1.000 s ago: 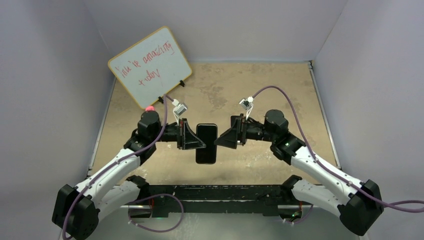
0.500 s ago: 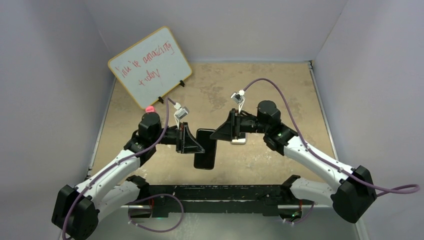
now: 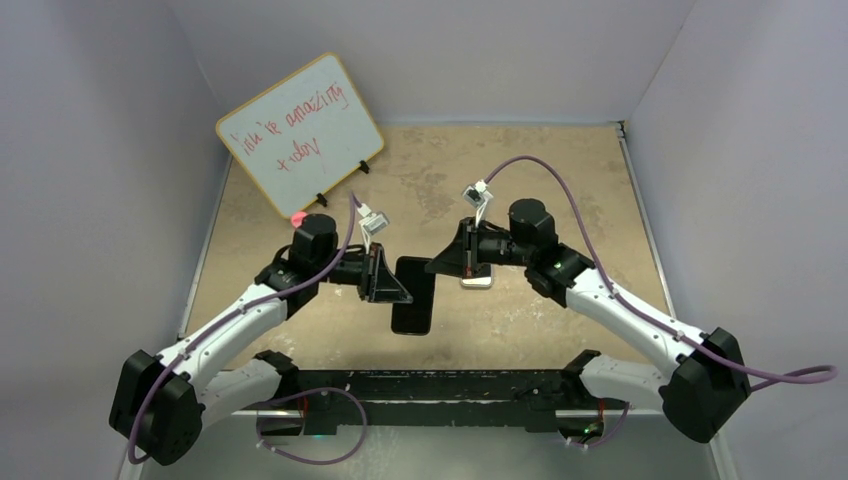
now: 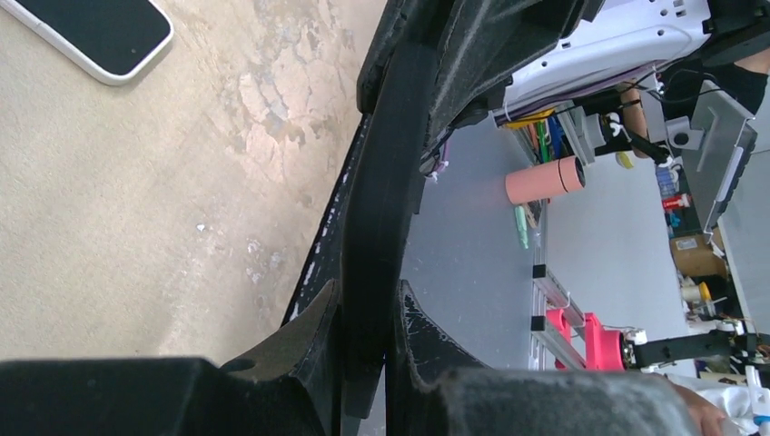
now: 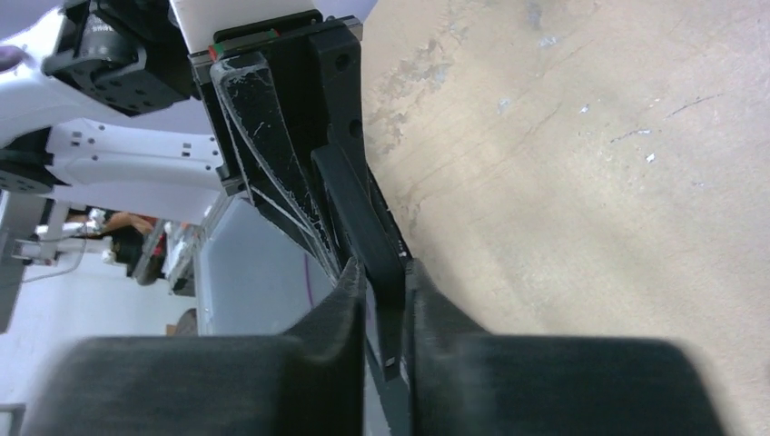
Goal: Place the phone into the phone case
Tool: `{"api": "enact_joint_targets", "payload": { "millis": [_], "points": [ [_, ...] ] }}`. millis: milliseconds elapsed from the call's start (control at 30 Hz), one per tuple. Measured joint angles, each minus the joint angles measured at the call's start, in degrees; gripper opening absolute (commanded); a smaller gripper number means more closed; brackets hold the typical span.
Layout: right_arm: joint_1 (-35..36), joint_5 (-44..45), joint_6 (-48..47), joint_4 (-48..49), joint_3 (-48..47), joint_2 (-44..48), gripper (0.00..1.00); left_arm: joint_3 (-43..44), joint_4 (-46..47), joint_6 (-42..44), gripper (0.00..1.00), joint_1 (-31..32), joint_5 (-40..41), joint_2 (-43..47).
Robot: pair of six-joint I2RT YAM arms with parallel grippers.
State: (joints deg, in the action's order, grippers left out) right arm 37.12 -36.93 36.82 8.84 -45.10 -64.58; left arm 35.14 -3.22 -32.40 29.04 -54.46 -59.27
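Note:
The phone case (image 3: pixel 413 300) is a flat black shell held off the table between both arms. My left gripper (image 3: pixel 400 290) is shut on its left edge; in the left wrist view the case (image 4: pixel 386 182) runs edge-on between the left gripper's (image 4: pixel 368 313) fingers. My right gripper (image 3: pixel 436 267) is shut on the case's far right corner, and the right wrist view shows the thin black case edge (image 5: pixel 359 204) pinched in the right gripper (image 5: pixel 383 282). The phone (image 3: pixel 478 282) lies flat on the table under the right wrist, its black screen up and its pale rim showing in the left wrist view (image 4: pixel 91 34).
A whiteboard (image 3: pixel 298 133) with red writing leans at the back left, a small pink object (image 3: pixel 297 216) by its foot. Grey walls close in the table (image 3: pixel 560 180) on three sides. The arm bases and a black rail (image 3: pixel 430 385) line the near edge.
The right gripper has shifted slightly toward the back, then closed from wide open onto the case's far right corner. The phone now shows beneath it. The left arm shifted slightly, still gripping the case.

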Motion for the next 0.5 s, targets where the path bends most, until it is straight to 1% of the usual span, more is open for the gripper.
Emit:
{"api": "enact_joint_targets", "payload": {
  "millis": [100, 133, 200, 267, 333, 500],
  "points": [
    [0.09, 0.35, 0.28, -0.02, 0.0, 0.0, 0.51, -0.98, 2.16, -1.86, 0.0, 0.04, 0.33, 1.29],
    [0.09, 0.28, 0.79, 0.04, 0.02, 0.02, 0.57, -2.05, 3.61, -3.8, 0.0, 0.04, 1.18, 2.43],
    [0.04, -0.35, 1.92, 1.57, 0.72, 0.57, 0.66, -3.61, 5.44, -6.43, 0.0, -0.15, 2.84, 3.56],
    [0.07, -1.14, 2.97, 3.67, 2.6, 1.86, 0.68, -5.57, 8.41, -10.14, 0.0, -0.31, 4.57, 4.76],
    [0.07, -1.88, 3.87, 5.31, 4.92, 3.1, 0.67, -6.8, 10.95, -12.9, 0.0, -0.42, 5.73, 5.68],
    [0.09, -4.83, 7.37, 10.56, 9.66, 2.56, 0.62, -7.39, 17.94, -18.18, 0.0, -0.42, 7.28, 6.67]
  ]
}}
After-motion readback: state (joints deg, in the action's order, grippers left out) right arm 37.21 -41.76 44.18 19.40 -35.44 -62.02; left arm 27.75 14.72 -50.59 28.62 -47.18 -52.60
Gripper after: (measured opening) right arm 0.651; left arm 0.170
